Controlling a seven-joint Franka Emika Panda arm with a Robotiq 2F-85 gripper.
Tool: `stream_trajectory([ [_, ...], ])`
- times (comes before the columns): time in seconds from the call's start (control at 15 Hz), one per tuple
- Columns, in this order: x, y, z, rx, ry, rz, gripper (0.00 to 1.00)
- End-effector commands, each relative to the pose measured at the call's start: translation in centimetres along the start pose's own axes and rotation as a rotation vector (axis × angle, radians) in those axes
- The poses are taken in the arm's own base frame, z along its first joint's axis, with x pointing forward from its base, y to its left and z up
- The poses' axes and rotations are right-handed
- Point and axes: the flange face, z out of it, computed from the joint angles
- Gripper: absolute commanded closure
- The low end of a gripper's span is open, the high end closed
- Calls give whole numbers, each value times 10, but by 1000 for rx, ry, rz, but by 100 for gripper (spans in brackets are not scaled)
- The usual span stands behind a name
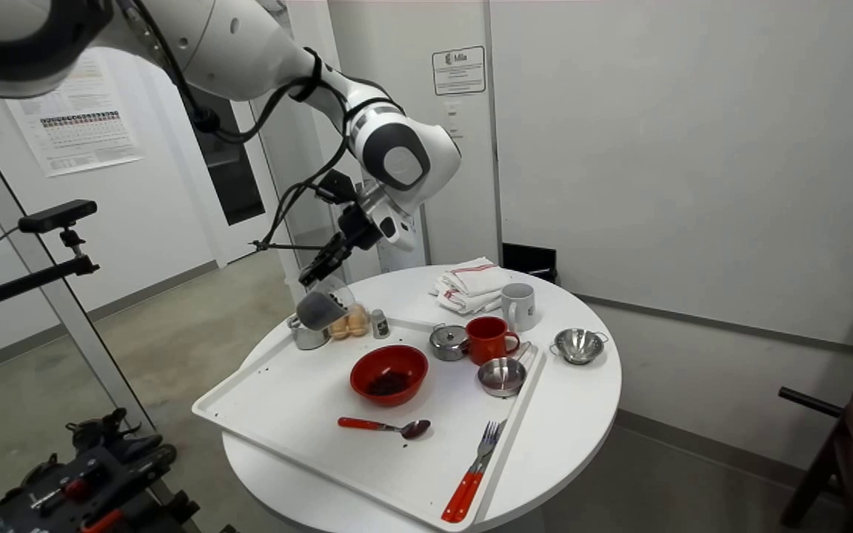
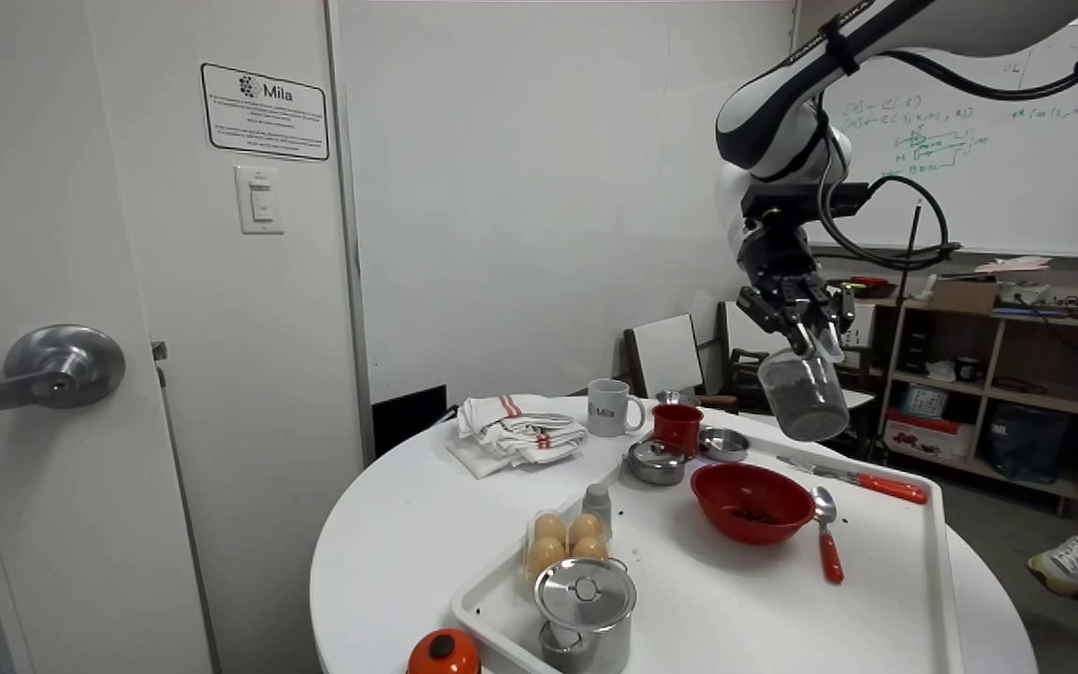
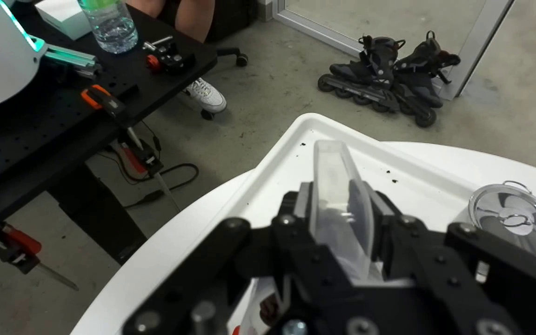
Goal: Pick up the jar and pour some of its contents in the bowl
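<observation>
The jar is a clear plastic container (image 1: 320, 306), held in the air and tilted; it also shows in an exterior view (image 2: 803, 398). My gripper (image 3: 335, 204) is shut on a narrow clear part of it (image 3: 340, 186). The gripper also shows in both exterior views (image 1: 317, 274) (image 2: 806, 328). A few dark bits show at the jar in an exterior view; how much it holds I cannot tell. The red bowl (image 1: 400, 358) stands upright on the tray with dark pieces in its bottom; it also shows in an exterior view (image 2: 731, 522).
The white tray (image 1: 286, 414) lies on a round white table. On it are a spoon (image 1: 371, 424), fork and knife (image 1: 471, 481), a red mug (image 1: 487, 340), a lidded pot (image 2: 586, 608), eggs (image 2: 567, 543) and a shaker (image 2: 598, 505). Dark crumbs are scattered on the tray.
</observation>
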Motion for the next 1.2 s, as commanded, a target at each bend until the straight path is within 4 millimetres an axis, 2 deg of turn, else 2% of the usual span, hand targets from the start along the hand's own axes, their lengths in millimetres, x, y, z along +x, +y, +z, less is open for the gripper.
stream_trajectory([
  [0.0, 5, -3, -10, 2, -59, -21, 88],
  [0.4, 21, -19, -5, -28, -107, 21, 89],
  [1.13, 31, -10, -25, -17, -206, -14, 89],
])
